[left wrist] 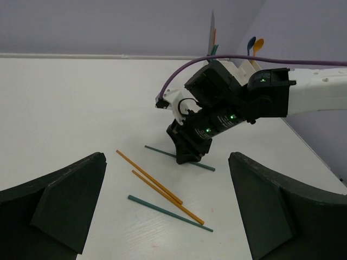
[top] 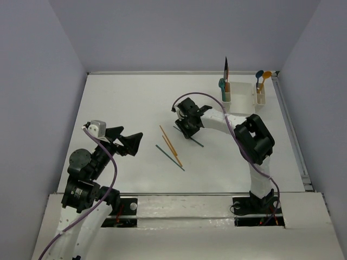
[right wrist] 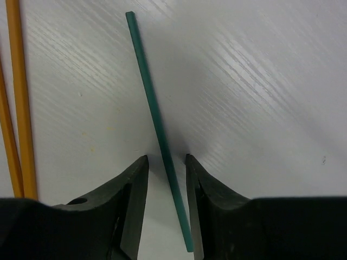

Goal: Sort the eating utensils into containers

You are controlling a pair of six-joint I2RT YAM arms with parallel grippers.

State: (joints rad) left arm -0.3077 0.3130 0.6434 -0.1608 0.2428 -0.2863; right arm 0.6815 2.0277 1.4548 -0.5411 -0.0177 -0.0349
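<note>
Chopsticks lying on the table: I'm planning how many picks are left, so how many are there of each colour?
Orange chopsticks: 2
Teal chopsticks: 2
Total: 4

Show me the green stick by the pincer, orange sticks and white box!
teal chopstick (right wrist: 156,119), right wrist view, mid shaft.
orange chopsticks (left wrist: 149,177), left wrist view, middle of farther one.
white caddy (top: 226,96), top external view, left cup's wall.
</note>
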